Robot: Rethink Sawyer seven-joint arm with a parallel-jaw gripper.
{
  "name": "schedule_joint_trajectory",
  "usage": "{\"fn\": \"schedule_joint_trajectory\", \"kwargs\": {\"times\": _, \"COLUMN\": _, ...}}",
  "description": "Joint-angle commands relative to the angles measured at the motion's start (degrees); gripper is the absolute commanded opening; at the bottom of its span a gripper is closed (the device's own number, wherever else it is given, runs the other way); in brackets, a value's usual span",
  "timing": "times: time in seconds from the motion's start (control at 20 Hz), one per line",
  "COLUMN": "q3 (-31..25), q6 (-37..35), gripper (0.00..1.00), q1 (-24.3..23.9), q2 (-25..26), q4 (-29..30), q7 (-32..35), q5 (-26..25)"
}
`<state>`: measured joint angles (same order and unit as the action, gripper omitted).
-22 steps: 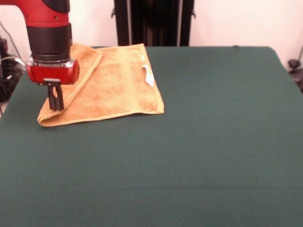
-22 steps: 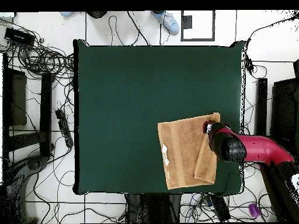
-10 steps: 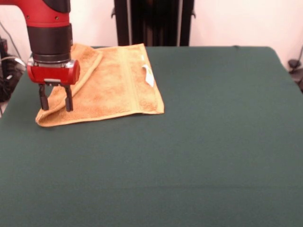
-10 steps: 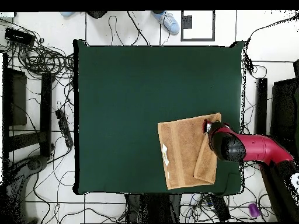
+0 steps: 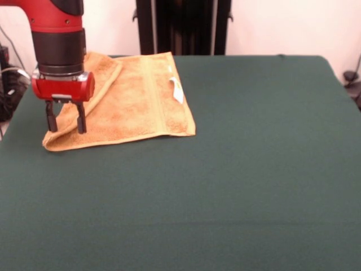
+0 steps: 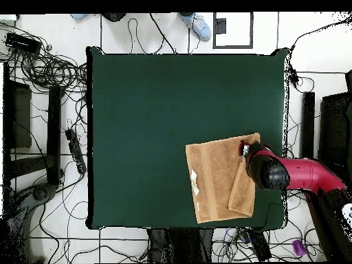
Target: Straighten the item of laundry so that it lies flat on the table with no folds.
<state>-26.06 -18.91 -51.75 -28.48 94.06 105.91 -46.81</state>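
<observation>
- Front view shows the fingers [image 5: 52, 120] spread apart, one on each side of the folded-over flap's corner, tips low against the towel [image 5: 135, 101] and pinching nothing (whether they touch the cloth is hard to tell).
- Above them sits the red gripper [image 5: 66, 124] body, and the black-and-red arm [image 5: 58, 39] comes straight down onto it.
- The towel lies at one corner of the desk [image 5: 225, 180], close to two of its edges. One side strip is doubled back over the main panel in a long diagonal fold, so it is not flat yet. A woven band runs across the panel, and a small white tag [image 5: 176, 89] lies near it.
- Overhead, the gripper [image 6: 245, 149] hangs over the end of that doubled strip, with the towel [image 6: 213, 180] beside the arm.
- To do this step well, I judge the fingers should close on the top layer only, at the flap's corner, then lift a little and carry it outward across the fold line, away from the panel.
- Catching both layers would drag the whole towel instead; the desk edge is near, so the flap may overhang.
</observation>
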Motion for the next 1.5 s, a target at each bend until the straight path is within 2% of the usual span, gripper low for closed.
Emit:
{"fn": "schedule_joint_trajectory", "kwargs": {"times": 0.05, "q3": -4.3, "q6": 0.2, "gripper": 1.00, "q1": 2.2, "q2": 3.9, "q4": -2.9, "q7": -3.3, "q5": -0.2}}
{"fn": "schedule_joint_trajectory", "kwargs": {"times": 0.85, "q3": -2.5, "q6": 3.9, "gripper": 1.00, "q1": 3.7, "q2": 6.2, "q4": -4.2, "q7": -0.9, "q5": -2.1}}
{"fn": "schedule_joint_trajectory", "kwargs": {"times": 0.9, "q3": -2.5, "q6": 4.3, "gripper": 0.00, "q1": 3.6, "q2": 6.3, "q4": -4.1, "q7": -0.6, "q5": -2.1}}
{"fn": "schedule_joint_trajectory", "kwargs": {"times": 1.1, "q3": -1.9, "q6": 5.9, "gripper": 0.00, "q1": 4.2, "q2": 6.1, "q4": -4.2, "q7": 0.2, "q5": -2.6}}
{"fn": "schedule_joint_trajectory", "kwargs": {"times": 1.5, "q3": -2.2, "q6": 4.4, "gripper": 0.00, "q1": 4.5, "q2": 5.3, "q4": -4.1, "q7": -1.0, "q5": -1.8}}
